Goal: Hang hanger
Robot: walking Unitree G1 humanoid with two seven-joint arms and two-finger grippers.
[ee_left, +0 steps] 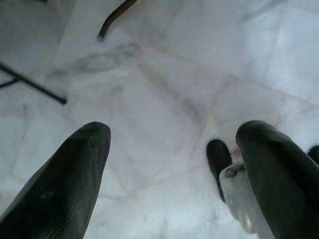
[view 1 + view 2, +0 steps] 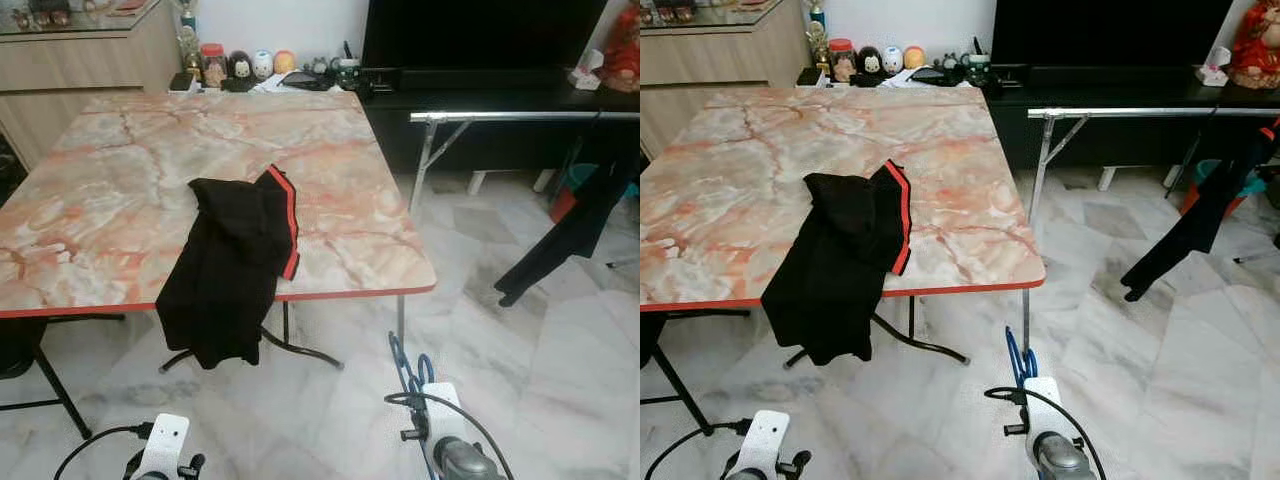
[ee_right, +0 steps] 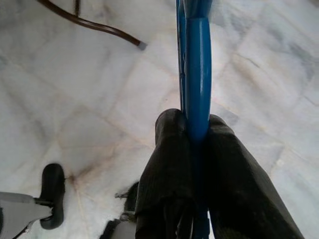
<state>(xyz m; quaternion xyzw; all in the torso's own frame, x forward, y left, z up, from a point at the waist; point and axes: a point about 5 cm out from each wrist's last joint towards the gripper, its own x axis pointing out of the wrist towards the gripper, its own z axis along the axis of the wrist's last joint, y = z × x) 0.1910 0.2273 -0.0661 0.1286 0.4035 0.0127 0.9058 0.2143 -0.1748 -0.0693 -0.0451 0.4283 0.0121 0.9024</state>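
Right tool (image 3: pixel 192 134) clamped on blue hanger (image 3: pixel 198 64), hook seemingly cropped, left tool (image 1: pixel 174 164) apart.

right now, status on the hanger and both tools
Right tool shut on blue hanger, low over the floor. Left tool open, empty. Rail off to the right, dark garment already on it. Table corner lies between.

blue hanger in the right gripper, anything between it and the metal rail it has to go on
The table's corner. The right gripper holds the blue hanger low, short of the table's corner; beyond it is the rail, where a dark garment hangs.
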